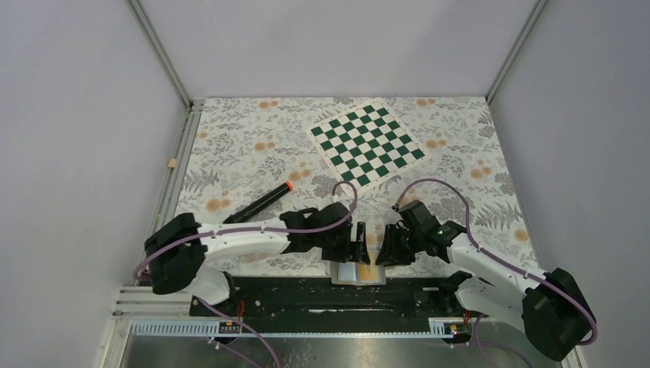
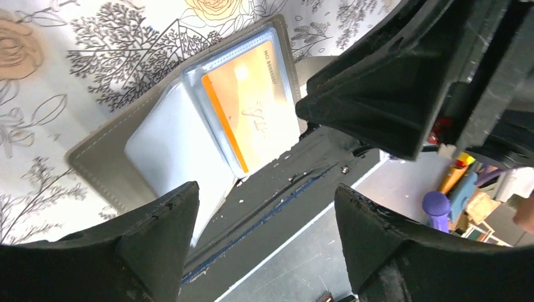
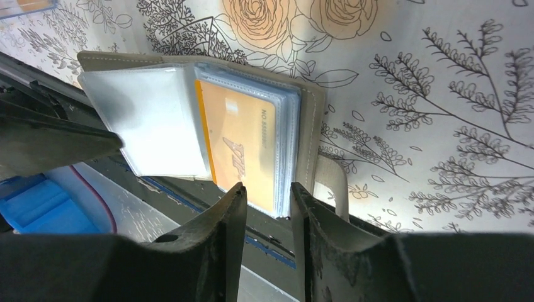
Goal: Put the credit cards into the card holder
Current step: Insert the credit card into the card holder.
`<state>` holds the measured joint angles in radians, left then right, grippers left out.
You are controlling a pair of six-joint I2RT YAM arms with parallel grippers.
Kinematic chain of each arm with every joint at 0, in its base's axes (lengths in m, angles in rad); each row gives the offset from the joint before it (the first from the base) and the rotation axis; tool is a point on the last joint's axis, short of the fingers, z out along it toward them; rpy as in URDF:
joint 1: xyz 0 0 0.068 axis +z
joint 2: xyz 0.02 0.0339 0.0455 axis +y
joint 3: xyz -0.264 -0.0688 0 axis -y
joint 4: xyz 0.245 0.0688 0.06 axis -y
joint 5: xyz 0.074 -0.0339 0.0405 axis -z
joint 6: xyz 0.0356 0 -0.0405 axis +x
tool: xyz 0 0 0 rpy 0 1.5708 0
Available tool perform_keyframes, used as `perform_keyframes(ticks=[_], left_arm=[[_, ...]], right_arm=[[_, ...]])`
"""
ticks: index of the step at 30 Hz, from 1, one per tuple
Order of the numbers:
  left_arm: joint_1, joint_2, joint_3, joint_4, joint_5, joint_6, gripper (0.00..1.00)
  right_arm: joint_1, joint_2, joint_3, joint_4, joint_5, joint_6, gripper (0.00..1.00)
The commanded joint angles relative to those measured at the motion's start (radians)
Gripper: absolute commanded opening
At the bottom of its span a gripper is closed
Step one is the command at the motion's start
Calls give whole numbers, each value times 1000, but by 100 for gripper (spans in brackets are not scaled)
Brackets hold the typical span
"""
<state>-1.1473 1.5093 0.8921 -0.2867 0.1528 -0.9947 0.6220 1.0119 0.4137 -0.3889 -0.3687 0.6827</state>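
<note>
We see the flat grey folding card holder [image 3: 312, 126] lying open at the near edge of the floral-patterned surface [image 1: 253, 153], with one orange-yellow credit card [image 3: 242, 148] inside a clear pocket. Our left tool [image 2: 264, 195] hovers over it, spread wide and empty. The right tool [image 3: 267, 195] is narrowly parted at the card's edge, clamping nothing.

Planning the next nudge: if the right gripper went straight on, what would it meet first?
Probably the credit card in the open card holder, just ahead of the right gripper; depth unclear.
</note>
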Motion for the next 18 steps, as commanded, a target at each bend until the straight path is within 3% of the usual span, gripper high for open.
perform_keyframes(ticks=[1,8,13,18], left_arm=[[39,-142,-76,84,-15,-33,79],[133,-274,-206,69,38,-62,81],[153,-212,-209,54,81,-50,80],[142,-132,-140,-34,37,-18,79]], right_arm=[[10,-35,60,-85,53,-51,39],[10,-59,86,-160,120,-69,39],[9,-97,160,-293,231,-116,40],[10,-115,196,-346,273,-135,45]])
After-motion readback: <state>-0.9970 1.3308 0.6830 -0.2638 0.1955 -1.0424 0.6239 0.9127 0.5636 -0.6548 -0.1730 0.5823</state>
